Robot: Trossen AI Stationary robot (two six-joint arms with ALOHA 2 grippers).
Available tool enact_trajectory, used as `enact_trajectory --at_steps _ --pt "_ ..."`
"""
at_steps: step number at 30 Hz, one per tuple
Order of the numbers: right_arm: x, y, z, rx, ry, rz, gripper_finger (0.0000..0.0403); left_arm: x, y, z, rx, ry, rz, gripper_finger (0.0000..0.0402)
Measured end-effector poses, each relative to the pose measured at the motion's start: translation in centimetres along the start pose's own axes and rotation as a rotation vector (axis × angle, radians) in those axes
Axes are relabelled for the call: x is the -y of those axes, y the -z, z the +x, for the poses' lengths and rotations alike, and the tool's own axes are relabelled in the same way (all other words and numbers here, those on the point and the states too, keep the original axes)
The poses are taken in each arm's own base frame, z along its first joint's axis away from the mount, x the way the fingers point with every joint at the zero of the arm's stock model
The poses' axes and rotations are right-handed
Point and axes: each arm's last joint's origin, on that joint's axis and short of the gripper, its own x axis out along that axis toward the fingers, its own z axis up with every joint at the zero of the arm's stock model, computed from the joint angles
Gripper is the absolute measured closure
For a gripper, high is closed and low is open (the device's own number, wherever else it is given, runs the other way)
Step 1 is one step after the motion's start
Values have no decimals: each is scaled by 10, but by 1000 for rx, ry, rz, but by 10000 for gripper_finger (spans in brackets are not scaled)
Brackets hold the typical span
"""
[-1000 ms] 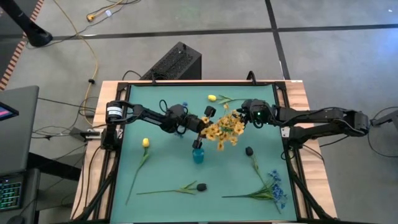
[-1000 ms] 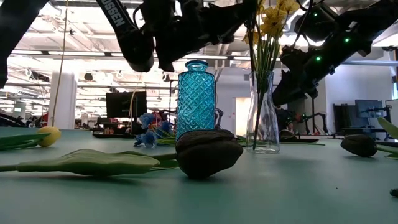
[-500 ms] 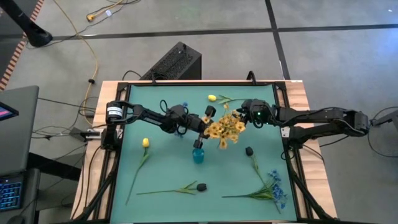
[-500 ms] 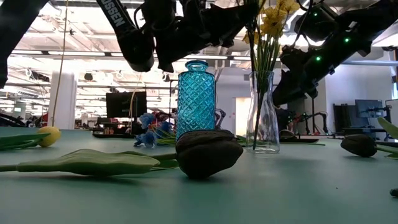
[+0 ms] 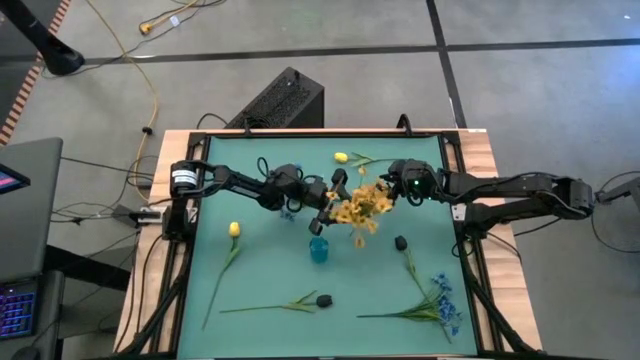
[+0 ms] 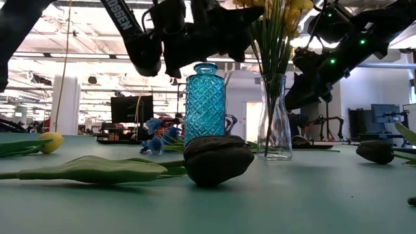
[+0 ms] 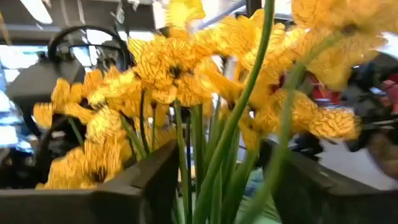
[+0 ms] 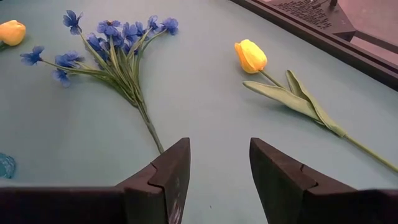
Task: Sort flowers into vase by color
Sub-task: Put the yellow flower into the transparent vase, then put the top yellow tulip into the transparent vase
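Front bud: dark bud on the mat, hiding the base of the blue vase.
Yellow spray: yellow spray in the clear vase; stems between the left gripper fingers, being released.
Right gripper: right gripper spread, empty, above a blue spray and a tulip.

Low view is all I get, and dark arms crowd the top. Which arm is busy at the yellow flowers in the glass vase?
Observer: From above, it's the left gripper, right at the yellow spray.
Operator: Is the other arm carrying something?
Observer: No. The right gripper is open and empty.
Operator: Any flowers still waiting?
Observer: Yes, a blue spray lies flat on the table's right side, and a yellow tulip on its left.
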Motion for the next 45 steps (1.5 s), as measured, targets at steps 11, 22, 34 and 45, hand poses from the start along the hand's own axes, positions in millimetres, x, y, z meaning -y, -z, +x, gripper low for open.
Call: enact_trajectory --at_steps 11,22,34,45 --pt "0 0 0 0 0 0 212 -13 -27 -23 -280 68 -189 128" --pt "0 0 0 -4 1 -1 212 9 -98 -62 -729 -206 -9 128" --pt "33 -10 0 -97 159 -24 212 53 -136 -114 -864 -360 2 140" --pt "88 -36 30 -364 137 -188 212 86 -86 -143 -535 -463 -22 154"
